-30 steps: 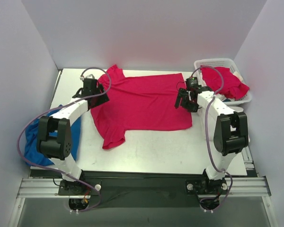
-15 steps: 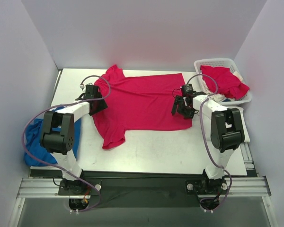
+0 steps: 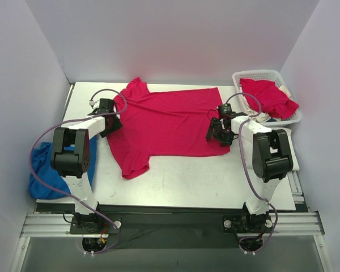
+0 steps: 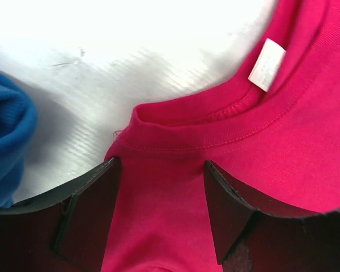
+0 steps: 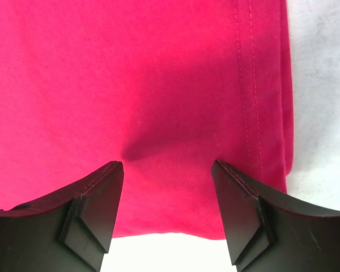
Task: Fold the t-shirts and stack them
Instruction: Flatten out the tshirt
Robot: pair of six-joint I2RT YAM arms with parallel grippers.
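Table [image 3: 181, 175] carries the pink-red t-shirt [image 3: 170, 122] spread flat, long axis left to right — the left gripper [image 4: 161, 175] stands open over its collar edge, the right gripper [image 5: 167, 170] open over its hem corner, each arm nearest its own end.

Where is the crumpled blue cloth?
Seen from above, the crumpled blue cloth lies at the white table's left edge, beside the left arm, away from the spread pinkish-red t-shirt.
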